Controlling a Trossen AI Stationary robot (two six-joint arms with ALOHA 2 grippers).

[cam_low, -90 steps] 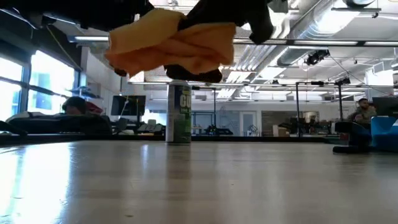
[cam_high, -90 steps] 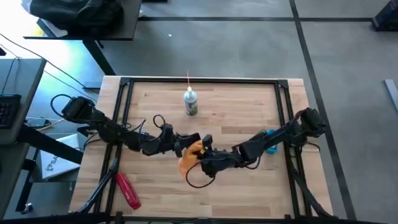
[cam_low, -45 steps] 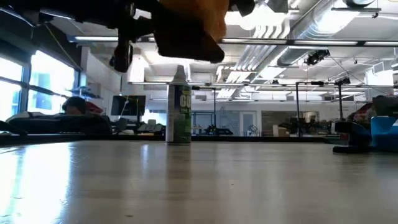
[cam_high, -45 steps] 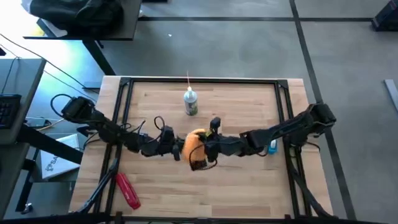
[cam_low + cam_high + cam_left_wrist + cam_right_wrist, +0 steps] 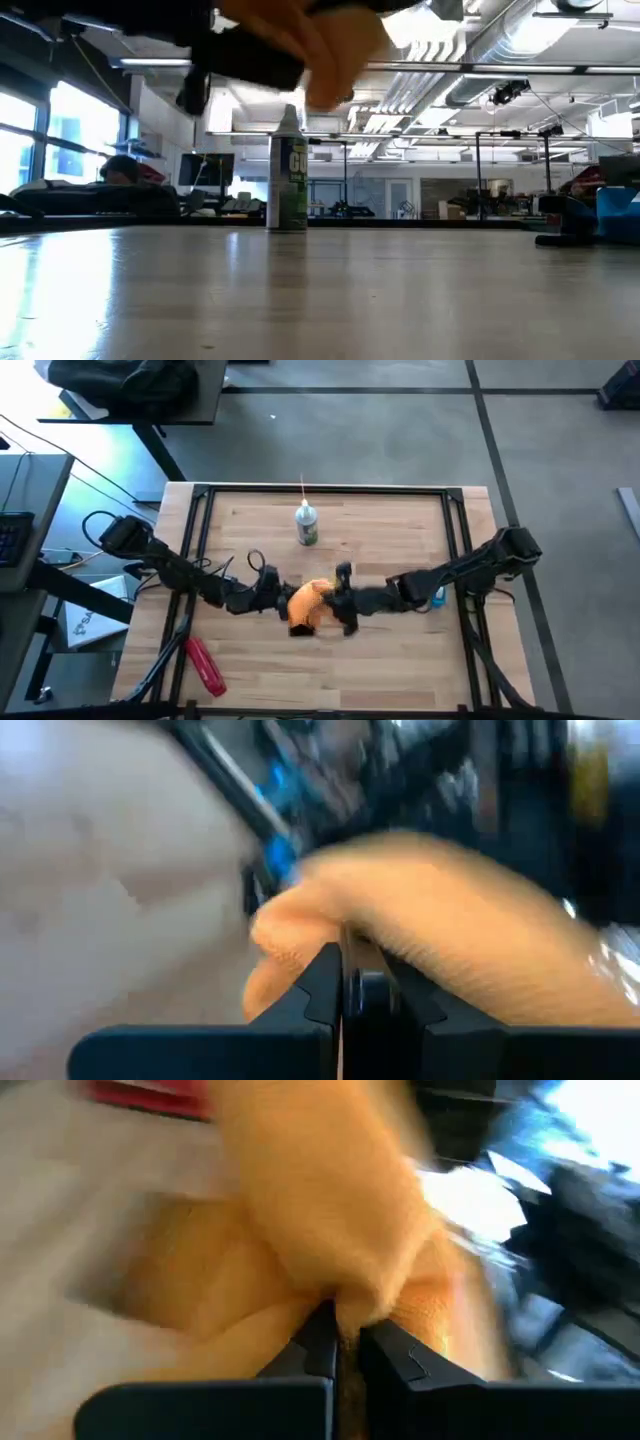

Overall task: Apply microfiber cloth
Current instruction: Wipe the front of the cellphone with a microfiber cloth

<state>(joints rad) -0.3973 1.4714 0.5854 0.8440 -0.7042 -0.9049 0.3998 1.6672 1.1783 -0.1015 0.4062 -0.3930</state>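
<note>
The microfiber cloth (image 5: 308,603) now hangs bunched a little lower, farther from the spray can (image 5: 306,525). The right gripper (image 5: 330,605) has rolled, its arm staying stretched toward the can's near side.

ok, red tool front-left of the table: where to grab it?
Grip the red tool across its narrow width near the middle, coming straight down with the left gripper, the nearer arm. It lies flat and diagonal with open wood around it; that gripper first has to release the microfiber cloth.

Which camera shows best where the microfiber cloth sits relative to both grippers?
The high view: the microfiber cloth hangs between both arms above the table. The low view catches only a smear; each wrist view shows its fingers closed on fabric.
</note>
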